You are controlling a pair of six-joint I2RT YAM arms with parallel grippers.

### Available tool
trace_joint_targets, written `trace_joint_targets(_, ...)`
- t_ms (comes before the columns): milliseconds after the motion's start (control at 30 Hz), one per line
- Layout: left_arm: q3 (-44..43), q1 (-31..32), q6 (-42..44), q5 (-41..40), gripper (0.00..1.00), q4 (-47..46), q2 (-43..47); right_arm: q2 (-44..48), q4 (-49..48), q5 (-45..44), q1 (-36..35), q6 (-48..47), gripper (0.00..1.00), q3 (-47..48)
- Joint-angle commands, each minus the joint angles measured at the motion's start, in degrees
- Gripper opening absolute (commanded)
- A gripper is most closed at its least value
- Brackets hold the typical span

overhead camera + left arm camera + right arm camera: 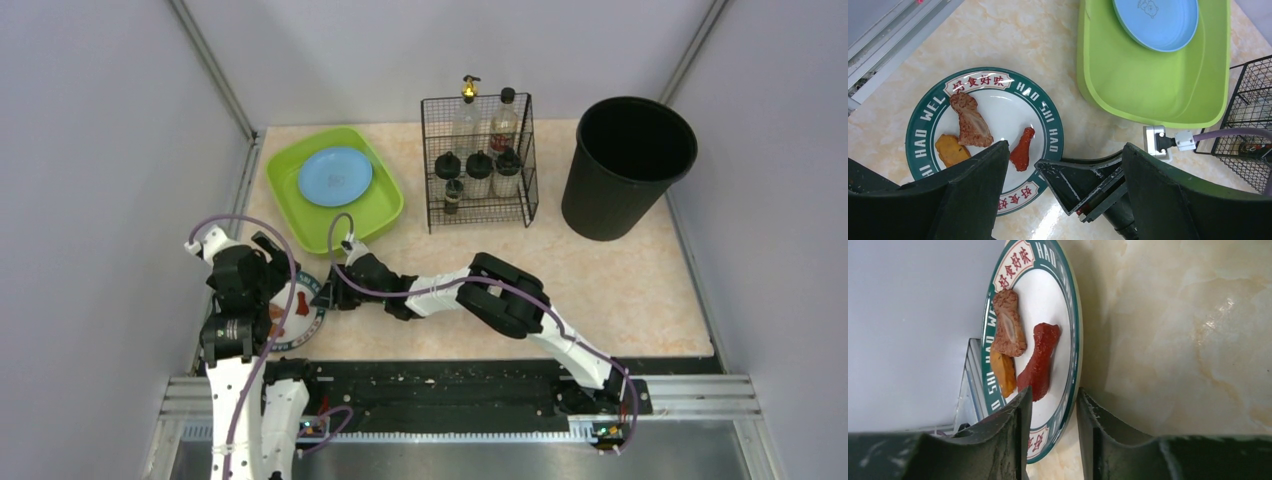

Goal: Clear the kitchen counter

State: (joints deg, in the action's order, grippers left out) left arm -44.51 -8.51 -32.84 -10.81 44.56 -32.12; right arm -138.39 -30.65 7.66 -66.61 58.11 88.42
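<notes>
Overhead, the beige desk [640, 290] spans the enclosure, and a green-rimmed plate [308, 315] lies at its near-left. From the left wrist, the left jaws hang wide apart over that plate, holding nothing. From the right wrist, the right jaws straddle the plate's rim, narrowly parted; whether they pinch it, I cannot tell.

Right end effector [1054, 395] straddling edge of green-rimmed plate [1048, 295], three food pieces [1008, 325] on it, kitchen counter [1178, 340] alongside

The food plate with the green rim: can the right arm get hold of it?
Probably yes: the right gripper straddles the rim of the food plate, and nothing else lies between.
</notes>
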Motion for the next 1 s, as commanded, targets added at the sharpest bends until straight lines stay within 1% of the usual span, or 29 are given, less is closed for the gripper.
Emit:
trace_joint_targets(0, 0.19, 0.16, 0.76, 0.67, 0.87, -2.9, 0.75, -1.83, -0.11, 0.38, -0.87, 0.64, 0.34, 2.42)
trace_joint_targets(200, 0.3, 0.16, 0.76, 0.93, 0.87, -3.07, 0.89, -2.4, 0.42, 0.73, -0.82, 0.64, 0.23, 3.75)
trace_joint_targets(333, 0.37, 0.16, 0.76, 0.99, 0.87, -3.15, 0.99, -2.59, 2.2, 1.22, -0.88, 0.11, 0.1, 5.36)
trace_joint_targets(400, 0.38, 0.16, 0.8, 1.01, 0.87, -3.16, 1.04, -2.5, 2.82, 1.28, -0.83, -0.29, 0.0, 5.56)
trace_joint_targets(733, 0.47, 0.16, 0.85, 1.4, 0.87, -3.24, 1.25, 2.17, 2.64, 0.78, -0.82, -2.22, 0.0, 1.11)
trace_joint_targets(867, 0.46, 0.25, 0.85, 1.41, 0.87, -3.29, 1.4, 4.45, 2.19, 2.58, -0.15, -2.33, 0.0, -1.25)
trace_joint_targets(967, 0.57, 0.25, 0.94, 1.56, 0.87, -3.34, 1.59, 6.56, 0.09, 4.28, 1.04, -1.29, 0.0, -4.86)
